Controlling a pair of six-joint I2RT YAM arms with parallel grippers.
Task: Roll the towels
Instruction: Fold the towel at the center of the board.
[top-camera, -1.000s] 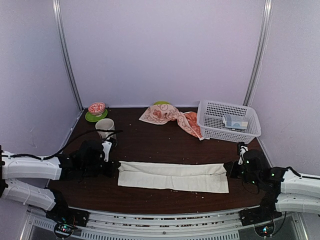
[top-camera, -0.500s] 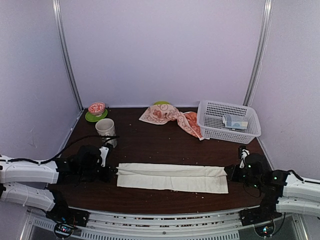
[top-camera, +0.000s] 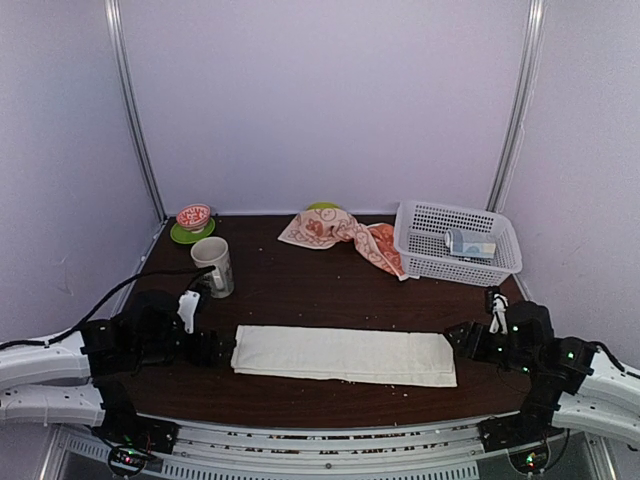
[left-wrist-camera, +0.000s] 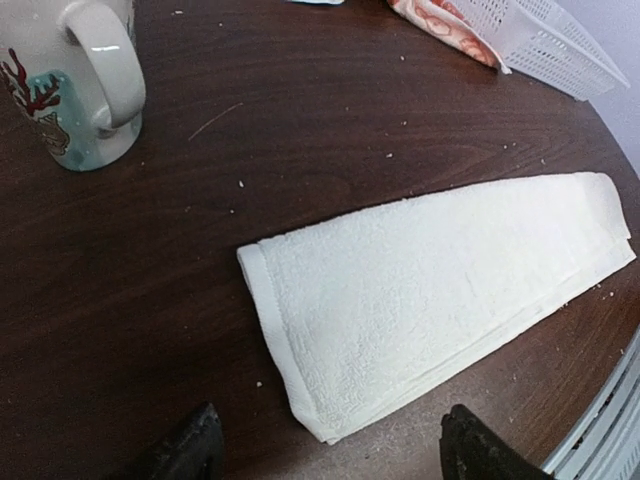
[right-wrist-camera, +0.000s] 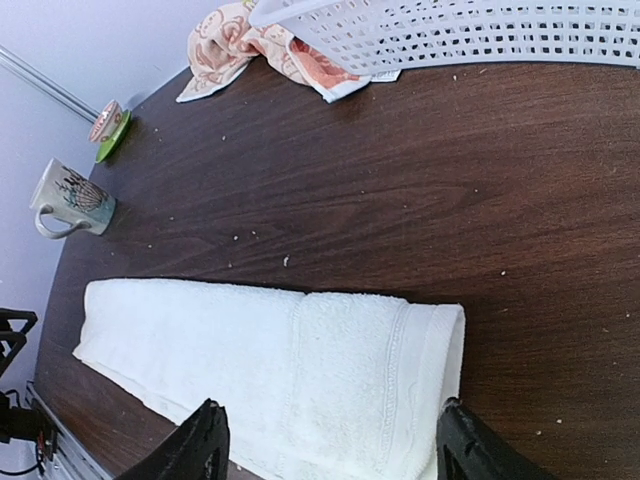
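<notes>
our white towel (top-camera: 343, 354) lies folded on the worktop (top-camera: 300, 290), our left jaws and right jaws gape wide at its ends, holding nothing

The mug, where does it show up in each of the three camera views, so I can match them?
Top view: the mug stands at left, behind the left end of the white towel.
Left wrist view: top left corner, cut by the frame, beyond the towel.
Right wrist view: small, at the left edge, above the towel.
Shared landmark: the folded white towel.
</notes>
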